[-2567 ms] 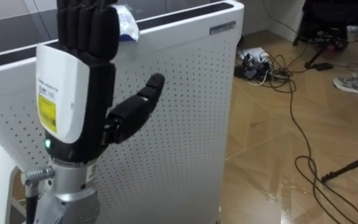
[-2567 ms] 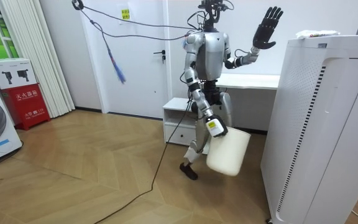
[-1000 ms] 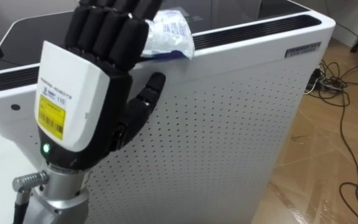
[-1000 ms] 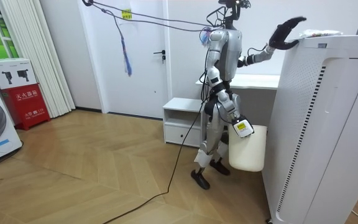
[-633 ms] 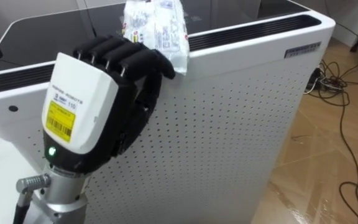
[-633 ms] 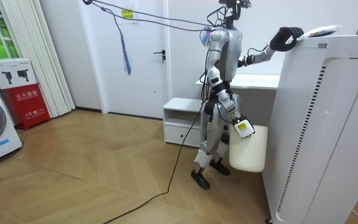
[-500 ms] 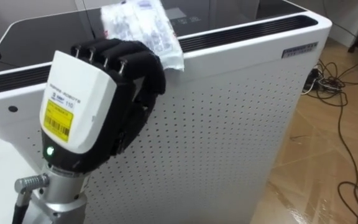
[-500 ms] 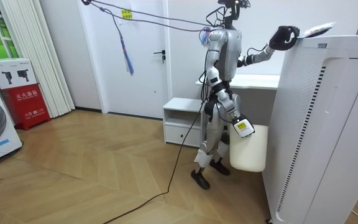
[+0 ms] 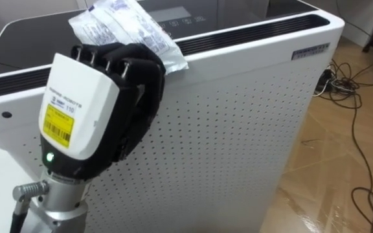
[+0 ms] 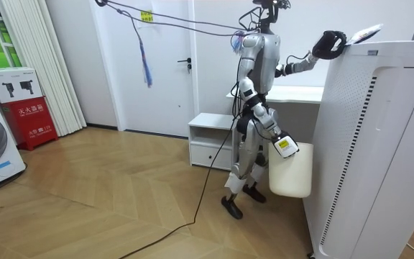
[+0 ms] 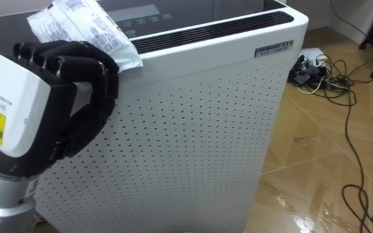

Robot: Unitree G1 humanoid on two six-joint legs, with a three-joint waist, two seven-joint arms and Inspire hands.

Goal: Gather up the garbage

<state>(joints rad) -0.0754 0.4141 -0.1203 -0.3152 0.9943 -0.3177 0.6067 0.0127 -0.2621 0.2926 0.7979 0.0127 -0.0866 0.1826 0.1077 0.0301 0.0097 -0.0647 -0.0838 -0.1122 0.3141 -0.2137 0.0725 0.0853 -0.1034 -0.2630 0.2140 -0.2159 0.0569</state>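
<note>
A crumpled clear plastic wrapper with blue print sits at the top front edge of a tall white perforated appliance. My left hand is raised against that edge with its fingers curled over the wrapper's near end, which sticks up and back from the fingers. In the room view I stand close beside the appliance, my left hand up at its top with the wrapper. My right hand hangs low at my side and carries a white bin off the floor.
Dark cables lie across the wooden floor to the right of the appliance. A low white cabinet and a desk stand behind me. A washing machine and a red box are at the room view's far left.
My left hand's fingers have curled from straight onto the wrapper. The wrapper has tipped up off the top and swung to the left. The bin has swung slightly towards the appliance.
</note>
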